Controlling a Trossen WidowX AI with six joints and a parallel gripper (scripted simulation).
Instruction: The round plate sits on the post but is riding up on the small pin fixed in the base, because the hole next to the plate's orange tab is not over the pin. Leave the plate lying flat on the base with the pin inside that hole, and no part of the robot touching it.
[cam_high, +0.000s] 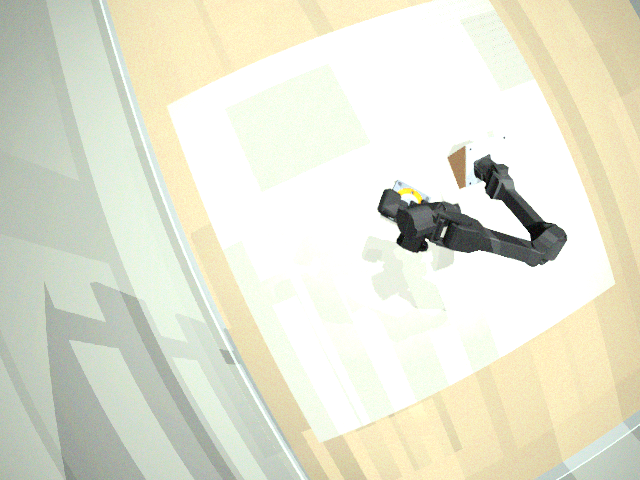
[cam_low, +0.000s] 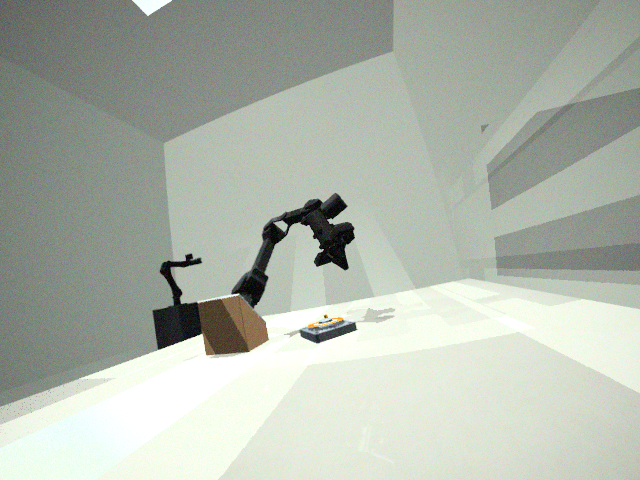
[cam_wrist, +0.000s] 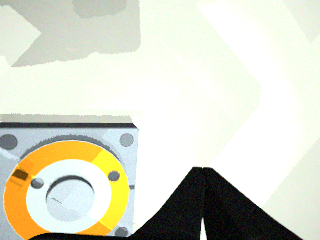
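Note:
The round plate has an orange-yellow ring around a pale middle. It sits around the round post on the square grey base. A shadow under its upper rim in the wrist view suggests that this side is raised. One dark round spot shows in the pale middle, another on the ring at right. A dark brown patch marks the ring's left; I cannot tell which spot is the hole or the pin. My gripper is shut and empty, above and beside the base, touching nothing.
A brown wedge-shaped block stands near the foot of my arm. In the exterior view, a small second arm stands on a dark box at the back left. My arm covers part of the base in the top view.

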